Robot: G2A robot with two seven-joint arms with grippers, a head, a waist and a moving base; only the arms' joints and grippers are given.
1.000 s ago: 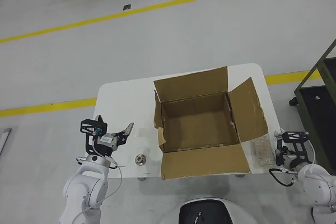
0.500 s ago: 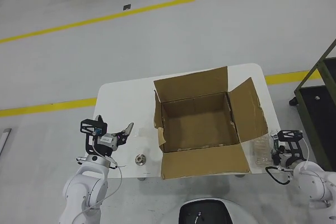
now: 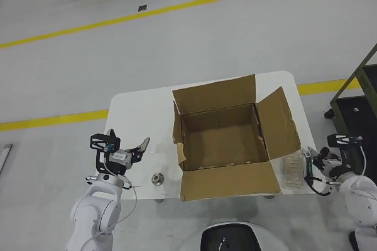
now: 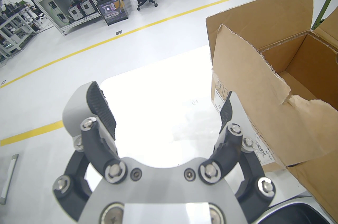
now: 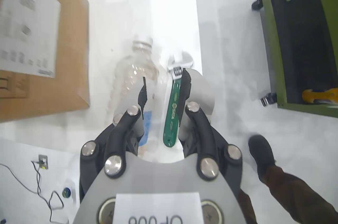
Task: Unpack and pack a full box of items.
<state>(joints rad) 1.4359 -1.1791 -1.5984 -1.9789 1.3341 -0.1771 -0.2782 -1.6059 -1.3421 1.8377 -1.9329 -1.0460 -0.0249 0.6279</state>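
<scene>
The open cardboard box [image 3: 223,141] sits on the right half of the tabletop [image 3: 138,119] with its flaps spread. The right claw [image 5: 164,77], fingers apart, straddles a green-handled wrench [image 5: 173,101] lying along the tabletop's right edge. The wrench is just beside a clear bottle [image 5: 132,74] on its side. A green cart [image 3: 364,119] stands near that edge. The left claw [image 4: 161,91], spread wide, hovers at the left edge, with bare surface between it and the box. A small round metal piece [image 3: 156,179] lies near the front edge.
</scene>
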